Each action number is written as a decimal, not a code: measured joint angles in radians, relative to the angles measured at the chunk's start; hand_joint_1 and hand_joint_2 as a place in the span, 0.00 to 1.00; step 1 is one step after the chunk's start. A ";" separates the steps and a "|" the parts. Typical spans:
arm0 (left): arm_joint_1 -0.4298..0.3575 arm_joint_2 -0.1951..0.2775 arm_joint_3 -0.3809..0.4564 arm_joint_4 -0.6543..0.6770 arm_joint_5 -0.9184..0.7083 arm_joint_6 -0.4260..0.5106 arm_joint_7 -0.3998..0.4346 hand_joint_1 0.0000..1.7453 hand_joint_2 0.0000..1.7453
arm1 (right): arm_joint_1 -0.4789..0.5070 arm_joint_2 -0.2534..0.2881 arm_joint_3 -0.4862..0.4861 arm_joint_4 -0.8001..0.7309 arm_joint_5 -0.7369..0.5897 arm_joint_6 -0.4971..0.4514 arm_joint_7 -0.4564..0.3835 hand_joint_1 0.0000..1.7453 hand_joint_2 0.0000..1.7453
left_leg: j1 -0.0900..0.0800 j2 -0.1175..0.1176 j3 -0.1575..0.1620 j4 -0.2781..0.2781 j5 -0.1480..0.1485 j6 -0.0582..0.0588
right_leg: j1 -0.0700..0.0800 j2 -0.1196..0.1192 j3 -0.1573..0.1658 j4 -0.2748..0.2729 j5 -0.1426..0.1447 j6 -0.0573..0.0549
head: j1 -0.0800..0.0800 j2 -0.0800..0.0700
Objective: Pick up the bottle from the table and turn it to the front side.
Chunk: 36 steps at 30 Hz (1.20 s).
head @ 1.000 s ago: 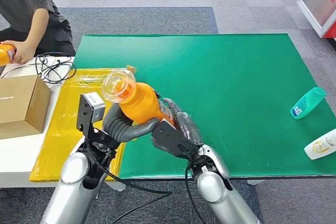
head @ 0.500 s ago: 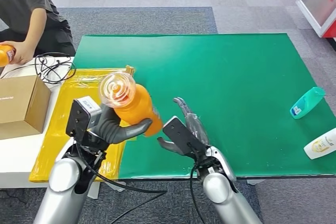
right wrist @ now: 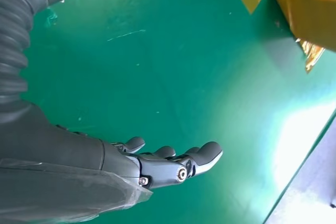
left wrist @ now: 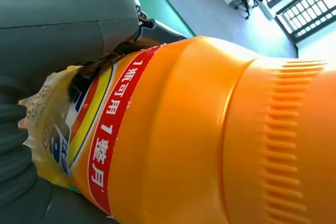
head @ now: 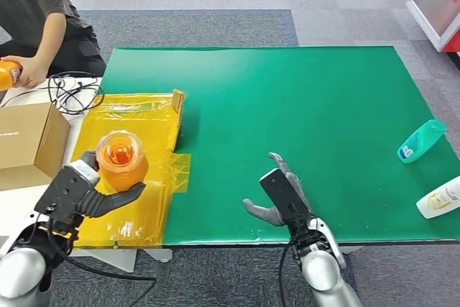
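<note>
The left hand (head: 103, 195) grasped the orange bottle (head: 120, 159) within its curled fingers (head: 116, 199), held over the yellow sheet (head: 146, 124), probably for setting down; the right hand (head: 279, 195) hovered released, fingers spread

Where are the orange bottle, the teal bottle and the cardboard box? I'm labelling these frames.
orange bottle (head: 120, 159), head view, on its upturned base.
teal bottle (head: 422, 139), head view, mid-body.
cardboard box (head: 24, 128), head view, on its top face.

Cardboard box (head: 29, 141), teal bottle (head: 421, 140)
</note>
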 joint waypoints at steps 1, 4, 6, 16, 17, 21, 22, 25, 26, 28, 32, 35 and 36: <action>0.004 0.006 0.006 -0.005 -0.003 -0.002 0.001 1.00 1.00 | 0.002 0.000 -0.005 0.000 0.000 0.001 -0.001 0.00 1.00 | 0.000 0.000 0.000 0.000 0.000 0.000 | 0.000 0.000 0.000 0.000 0.000 0.000 | 0.000 0.000; 0.012 0.024 0.016 -0.014 -0.031 -0.009 0.020 1.00 1.00 | 0.006 0.000 -0.015 0.000 0.000 0.003 -0.001 0.00 1.00 | 0.000 0.000 0.000 0.000 0.000 0.000 | 0.000 0.000 0.001 0.000 0.000 0.000 | 0.000 0.000; 0.017 0.040 0.019 -0.015 -0.067 -0.022 0.046 1.00 1.00 | 0.007 0.000 -0.021 0.000 0.001 0.009 -0.001 0.00 1.00 | 0.000 0.000 0.000 0.000 0.000 0.000 | -0.001 0.000 0.001 0.000 0.000 0.000 | 0.000 0.000; -0.123 0.085 -0.031 0.197 -0.439 -0.051 0.088 1.00 1.00 | 0.000 0.012 -0.024 0.040 0.016 0.040 -0.016 0.00 1.00 | 0.000 0.000 0.000 0.000 0.002 -0.001 | 0.000 0.000 0.000 0.000 0.002 -0.002 | 0.000 0.000; -0.151 0.084 -0.047 0.234 -0.470 -0.053 0.082 1.00 1.00 | -0.001 0.014 -0.023 0.048 0.016 0.040 -0.017 0.00 1.00 | 0.000 -0.001 0.000 0.000 0.002 -0.002 | 0.000 0.000 0.000 0.000 0.002 -0.002 | 0.000 0.000; -0.219 0.080 -0.097 0.332 -0.518 -0.054 0.072 1.00 1.00 | -0.001 0.017 -0.021 0.070 0.016 0.040 -0.019 0.00 1.00 | 0.000 0.000 0.000 0.000 0.002 -0.002 | 0.000 0.000 0.000 0.000 0.003 -0.002 | 0.000 0.000; -0.229 0.079 -0.106 0.348 -0.526 -0.055 0.069 1.00 1.00 | -0.001 0.017 -0.021 0.073 0.016 0.039 -0.019 0.00 1.00 | 0.000 0.000 0.000 0.000 0.002 -0.002 | 0.000 0.000 0.000 0.000 0.003 -0.001 | 0.000 0.000; -0.258 0.079 -0.140 0.396 -0.570 -0.055 0.056 1.00 1.00 | -0.001 0.018 -0.021 0.083 0.017 0.039 -0.020 0.00 1.00 | 0.000 0.000 0.000 0.000 0.002 -0.002 | 0.000 0.000 0.000 0.000 0.003 -0.001 | 0.000 0.000; -0.266 0.079 -0.151 0.413 -0.584 -0.054 0.051 1.00 1.00 | 0.000 0.018 -0.021 0.087 0.017 0.039 -0.020 0.00 1.00 | 0.000 0.000 0.000 0.000 0.002 -0.002 | 0.000 0.000 0.000 0.000 0.002 -0.001 | 0.000 0.000; -0.284 0.079 -0.169 0.449 -0.603 -0.052 0.037 1.00 1.00 | 0.001 0.018 -0.021 0.097 0.016 0.039 -0.021 0.00 1.00 | 0.000 0.000 0.000 0.000 0.002 -0.002 | 0.000 0.000 0.000 0.000 0.002 -0.001 | 0.000 0.000; -0.323 0.083 -0.212 0.539 -0.634 -0.064 0.004 1.00 1.00 | -0.001 0.019 -0.017 0.122 0.015 0.045 -0.028 0.00 1.00 | 0.000 0.000 0.000 0.000 0.002 -0.002 | 0.000 0.000 0.000 0.000 0.003 -0.002 | 0.000 0.000; -0.347 0.084 -0.245 0.607 -0.653 -0.064 -0.008 1.00 1.00 | -0.006 0.020 -0.014 0.139 0.013 0.050 -0.034 0.00 1.00 | 0.000 0.000 0.000 0.000 0.002 -0.002 | 0.000 0.000 0.000 0.000 0.003 -0.002 | 0.000 0.000; -0.353 0.085 -0.255 0.627 -0.658 -0.063 -0.010 1.00 1.00 | -0.008 0.020 -0.012 0.144 0.013 0.051 -0.035 0.00 1.00 | 0.000 0.000 0.000 0.000 0.002 -0.002 | 0.000 0.000 0.000 0.000 0.003 -0.002 | 0.000 0.000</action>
